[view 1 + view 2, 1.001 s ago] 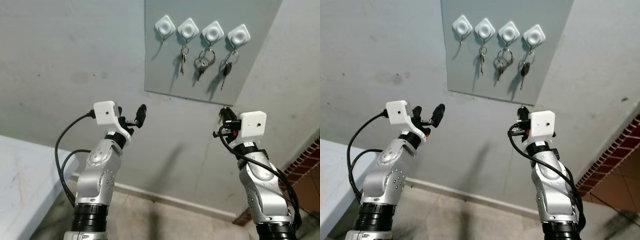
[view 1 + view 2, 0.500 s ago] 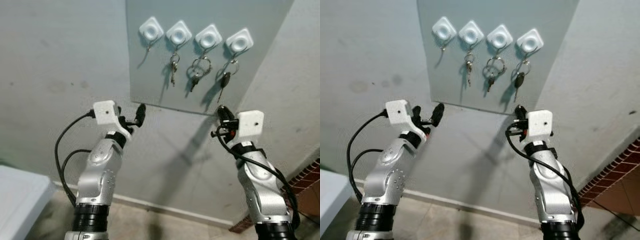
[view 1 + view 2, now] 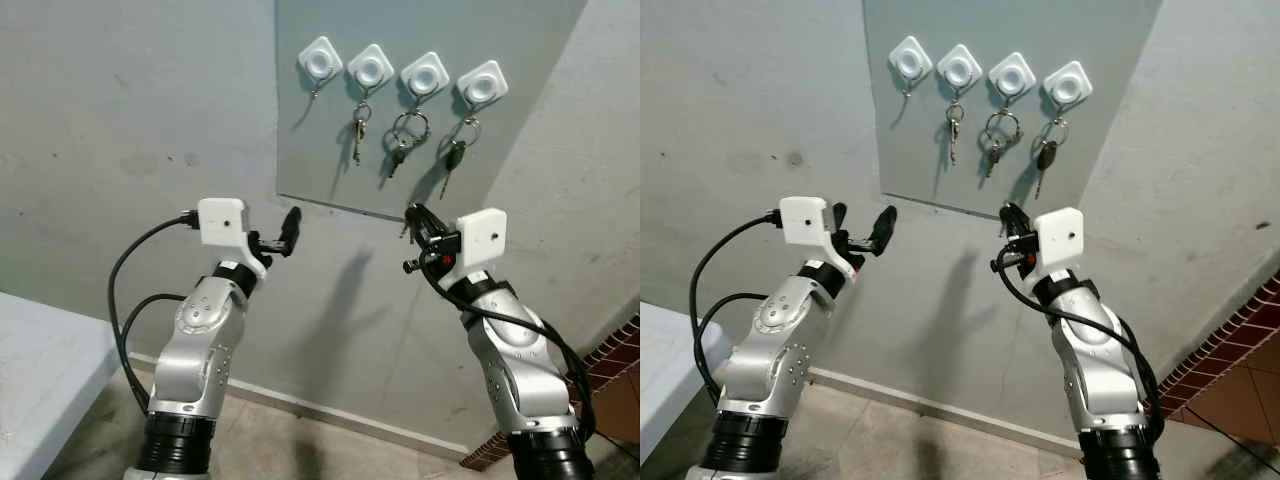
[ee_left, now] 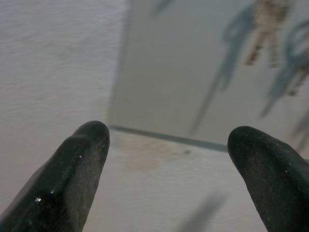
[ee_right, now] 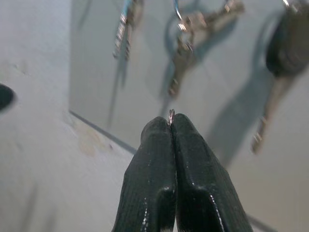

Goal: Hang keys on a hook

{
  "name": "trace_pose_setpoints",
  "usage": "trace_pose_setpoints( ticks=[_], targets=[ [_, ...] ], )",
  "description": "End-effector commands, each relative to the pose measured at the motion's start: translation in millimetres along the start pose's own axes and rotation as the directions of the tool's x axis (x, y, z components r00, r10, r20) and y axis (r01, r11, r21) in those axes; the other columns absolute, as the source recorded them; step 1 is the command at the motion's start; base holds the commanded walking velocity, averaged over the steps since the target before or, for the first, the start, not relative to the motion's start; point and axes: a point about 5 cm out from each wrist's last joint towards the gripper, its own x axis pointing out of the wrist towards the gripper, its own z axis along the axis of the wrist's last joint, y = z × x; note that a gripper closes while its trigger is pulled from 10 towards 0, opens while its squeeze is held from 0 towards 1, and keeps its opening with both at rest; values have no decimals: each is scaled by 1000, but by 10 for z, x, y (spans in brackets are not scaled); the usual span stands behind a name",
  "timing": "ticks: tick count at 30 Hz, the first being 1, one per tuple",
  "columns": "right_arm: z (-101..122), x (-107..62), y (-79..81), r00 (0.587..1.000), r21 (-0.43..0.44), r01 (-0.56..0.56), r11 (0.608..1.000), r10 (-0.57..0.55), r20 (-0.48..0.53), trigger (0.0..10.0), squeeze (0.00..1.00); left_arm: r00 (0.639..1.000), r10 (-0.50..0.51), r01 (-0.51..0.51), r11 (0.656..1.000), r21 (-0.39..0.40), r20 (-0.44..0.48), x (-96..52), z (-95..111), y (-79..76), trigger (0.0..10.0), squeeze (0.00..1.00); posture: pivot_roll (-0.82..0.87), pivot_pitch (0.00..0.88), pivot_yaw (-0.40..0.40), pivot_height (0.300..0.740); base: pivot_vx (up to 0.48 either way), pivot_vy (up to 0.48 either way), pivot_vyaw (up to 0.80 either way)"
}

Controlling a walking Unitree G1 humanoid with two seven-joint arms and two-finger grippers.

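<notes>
A grey panel (image 3: 320,150) on the wall carries a row of white hooks. The leftmost hook (image 3: 320,58) is bare. Keys hang from the second hook (image 3: 371,66), the third hook (image 3: 425,74) and the fourth hook (image 3: 481,84). My right gripper (image 3: 412,213) is raised just below the panel's lower edge, under the third hook. It is shut, with a sliver of metal key ring (image 5: 171,115) pinched at its fingertips; the rest of the keys are partly in view, hanging from the fingers. My left gripper (image 4: 169,145) is held up open and holds nothing, near the panel's lower left corner.
A pale tabletop (image 3: 40,350) juts in at the lower left. A red brick wall (image 3: 622,375) begins at the lower right. A white baseboard (image 3: 330,412) runs along the foot of the grey wall above a tiled floor.
The camera has swung about. Relative to the hooks, my right gripper has moved left and slightly up, from under the fourth hook toward the third. The left gripper stays open.
</notes>
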Motion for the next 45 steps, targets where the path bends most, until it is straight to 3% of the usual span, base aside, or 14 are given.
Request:
trace_pose_setpoints(
  ticks=[1, 7, 13, 30, 45],
  targets=[
    [66, 86, 34, 998, 15, -52, 999, 52, 21, 10000, 0, 1000, -20, 20, 1000, 22, 7, -14, 46, -31, 10000, 0, 19, 43, -37, 740, 0, 0, 0],
    [173, 243, 69, 992, 21, -116, 993, 114, 59, 10000, 0, 999, -48, 47, 999, 22, 20, -38, 100, -74, 10000, 0, 24, 51, -45, 740, 0, 0, 0],
    [211, 309, 78, 988, 22, -136, 990, 135, 71, 10000, 0, 1000, -12, 13, 1000, -17, 9, -59, 88, -24, 10000, 0, 34, 54, -58, 740, 0, 0, 0],
    [56, 109, 132, 996, 79, -87, 993, 84, 42, 10000, 0, 1000, 9, -9, 997, -72, -10, -39, 74, 34, 10000, 0, 11, 47, -41, 740, 0, 0, 0],
    [45, 58, 134, 998, 94, -63, 994, 60, 34, 10000, 0, 1000, 5, -6, 997, -77, -22, -22, 57, 45, 10000, 0, 7, 39, -35, 740, 0, 428, 0]
  ],
)
